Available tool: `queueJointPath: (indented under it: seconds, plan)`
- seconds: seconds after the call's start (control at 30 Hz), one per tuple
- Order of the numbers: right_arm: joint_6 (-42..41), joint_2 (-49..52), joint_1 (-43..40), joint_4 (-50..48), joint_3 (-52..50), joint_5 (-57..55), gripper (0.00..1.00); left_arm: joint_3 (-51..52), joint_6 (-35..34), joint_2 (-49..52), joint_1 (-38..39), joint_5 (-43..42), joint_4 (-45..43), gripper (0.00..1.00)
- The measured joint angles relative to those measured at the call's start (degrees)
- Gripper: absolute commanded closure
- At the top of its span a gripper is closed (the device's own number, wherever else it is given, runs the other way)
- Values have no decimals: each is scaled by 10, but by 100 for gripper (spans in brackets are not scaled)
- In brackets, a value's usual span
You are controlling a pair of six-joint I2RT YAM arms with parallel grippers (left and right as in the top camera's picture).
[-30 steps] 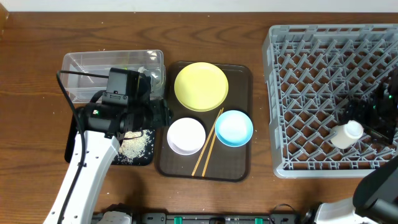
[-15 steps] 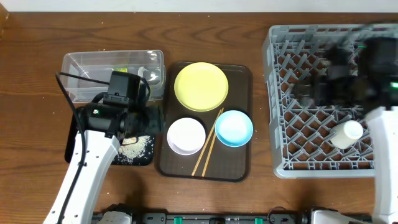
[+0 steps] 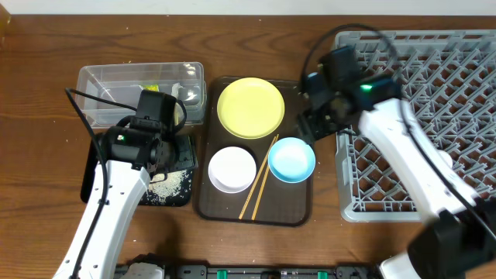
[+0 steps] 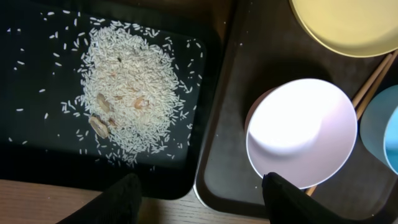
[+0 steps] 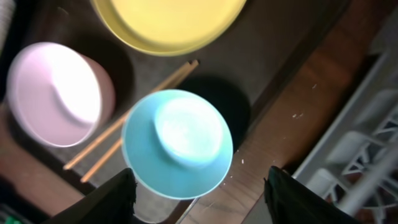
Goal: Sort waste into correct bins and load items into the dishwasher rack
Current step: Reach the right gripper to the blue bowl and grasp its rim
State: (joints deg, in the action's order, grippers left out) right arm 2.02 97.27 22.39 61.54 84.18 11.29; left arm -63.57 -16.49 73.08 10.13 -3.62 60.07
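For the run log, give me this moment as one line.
left gripper open, empty, near rice on black tray | right gripper open, empty, above blue bowl

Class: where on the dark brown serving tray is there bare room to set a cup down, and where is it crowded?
Free: the near right corner of the serving tray, bordered by the light blue bowl and the chopsticks; a narrower strip below the white bowl. Crowded: the middle, where both bowls, the chopsticks and the yellow plate sit close.
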Motion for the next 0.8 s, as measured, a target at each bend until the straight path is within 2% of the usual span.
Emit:
queueJointPath:
  seconds: [0.07,0.27,0.37,0.5,0.53,0.8]
  plan:
    - [-13,31,11,0,0,-17,51,0,0,0,0,2,0,35]
    - [-49,111,16,1,0,-47,58,0,0,0,0,3,0,35]
    - [-57,142,16,0,0,-51,65,0,0,0,0,4,0,35]
    - [-64,178,16,2,0,-53,94,0,0,0,0,6,0,34]
    - [-64,185,16,2,0,-54,98,0,0,0,0,6,0,35]
    - [-77,187,13,4,1,-56,99,0,0,0,0,6,0,35]
